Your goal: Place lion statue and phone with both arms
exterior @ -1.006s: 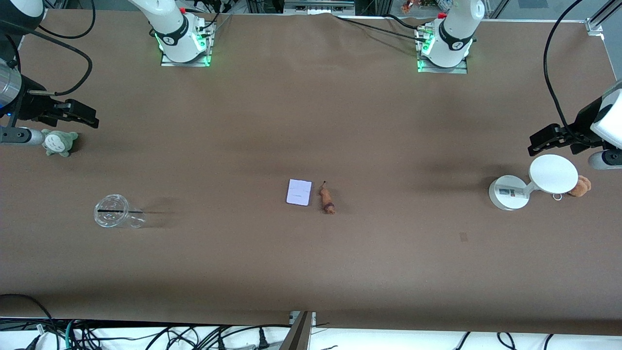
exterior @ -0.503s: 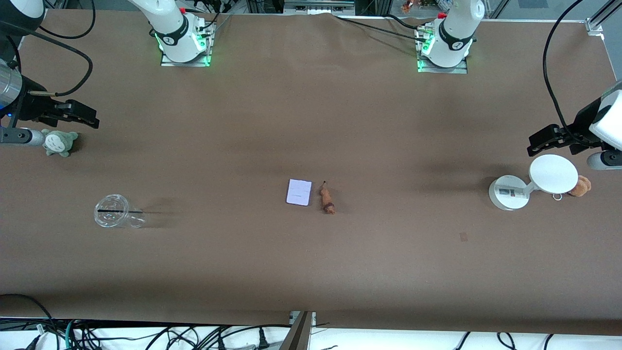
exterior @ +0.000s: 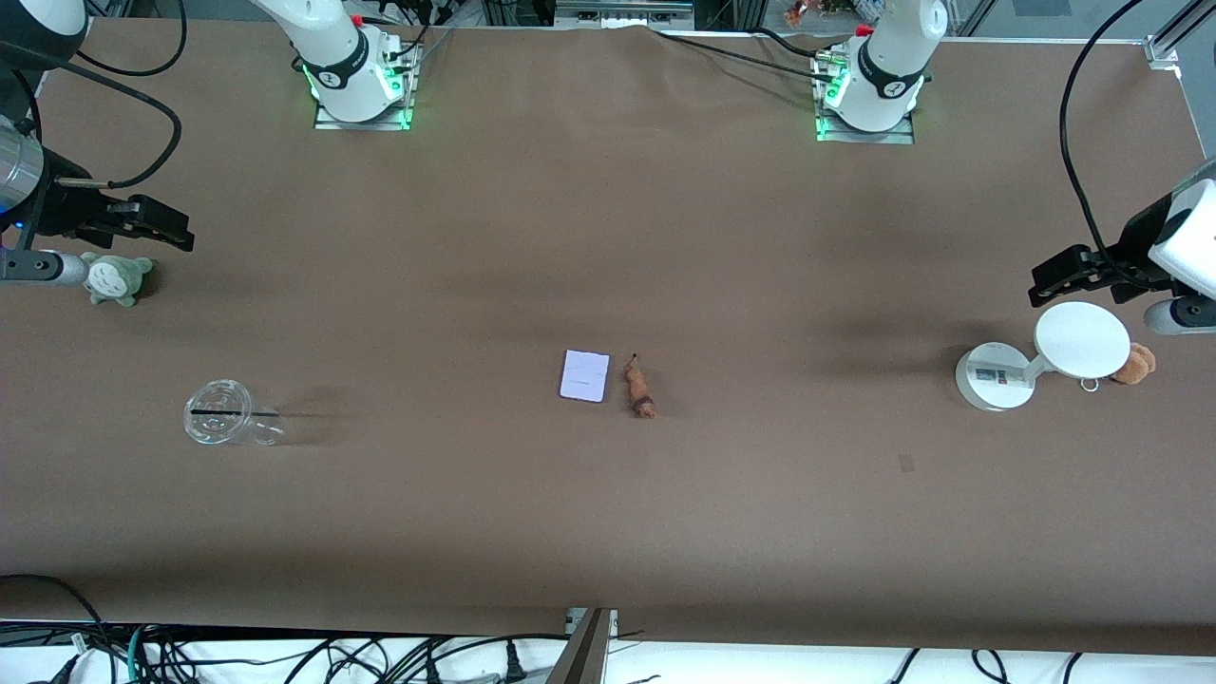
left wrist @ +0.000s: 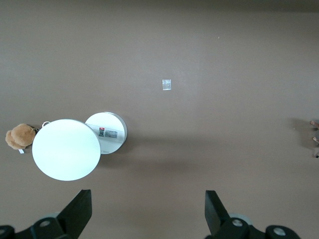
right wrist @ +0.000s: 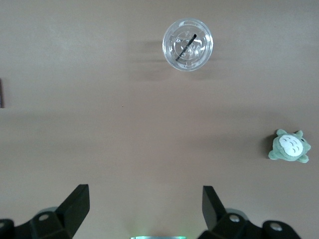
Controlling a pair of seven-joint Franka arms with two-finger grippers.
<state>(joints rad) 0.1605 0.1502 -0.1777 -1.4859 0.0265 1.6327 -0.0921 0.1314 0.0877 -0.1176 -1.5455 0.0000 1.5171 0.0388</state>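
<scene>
Fingers on both arms are spread apart and hold nothing, so by my judgement the task has not begun: neither thing has been grasped, and both placements remain

Front view: the phone (exterior: 584, 375) lies flat at mid-counter, with the lion statue (exterior: 639, 390) just beside it at its 3 o'clock, toward the left arm's end, apart from it. The right gripper (exterior: 157, 225) hangs over the counter's edge at the right arm's end, the grey-green plush (exterior: 116, 277) at its 7 o'clock. The left gripper (exterior: 1069, 273) hangs at the other end, the white disc stand (exterior: 1043, 356) at its 6 o'clock, with a brown plush (exterior: 1134, 363) beside the disc. A clear cup (exterior: 228, 414) stands upright, at 5 o'clock from the grey-green plush

Left wrist view: the left gripper's fingers (left wrist: 77, 210) stand wide, the stand and brown plush below; neither phone nor statue shows clearly

Right wrist view: the right gripper's fingers (right wrist: 75, 204) are likewise wide over bare counter (right wrist: 99, 124), cup and plush in sight. Both arms must travel to the centre
</scene>
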